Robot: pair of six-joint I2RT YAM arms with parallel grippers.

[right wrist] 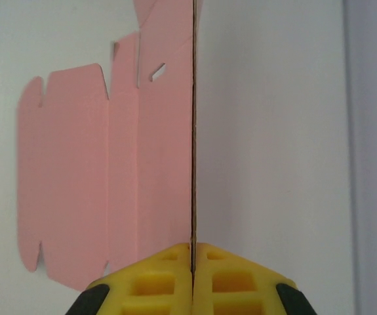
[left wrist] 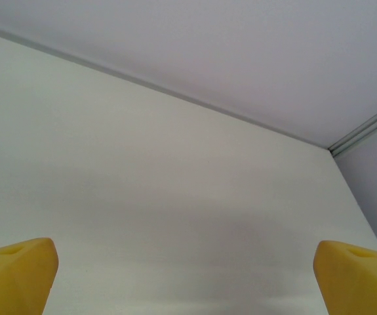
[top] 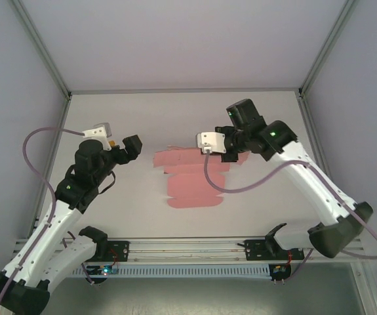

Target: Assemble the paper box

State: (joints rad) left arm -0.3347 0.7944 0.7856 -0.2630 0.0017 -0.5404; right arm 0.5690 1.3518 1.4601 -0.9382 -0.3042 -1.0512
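The paper box is a flat pink cut-out sheet with flaps and creases, lying in the middle of the white table. In the right wrist view the pink paper box spreads to the left, and one panel of it stands up edge-on as a thin dark line. My right gripper is shut on that raised panel at the sheet's right side. My left gripper hovers left of the sheet, apart from it. Its yellow fingertips stand wide open over bare table with nothing between them.
White table inside grey enclosure walls, with a metal frame rail at the far corner. Purple cables loop from both wrists; the right one hangs over the sheet's right part. Arm bases sit on the near rail.
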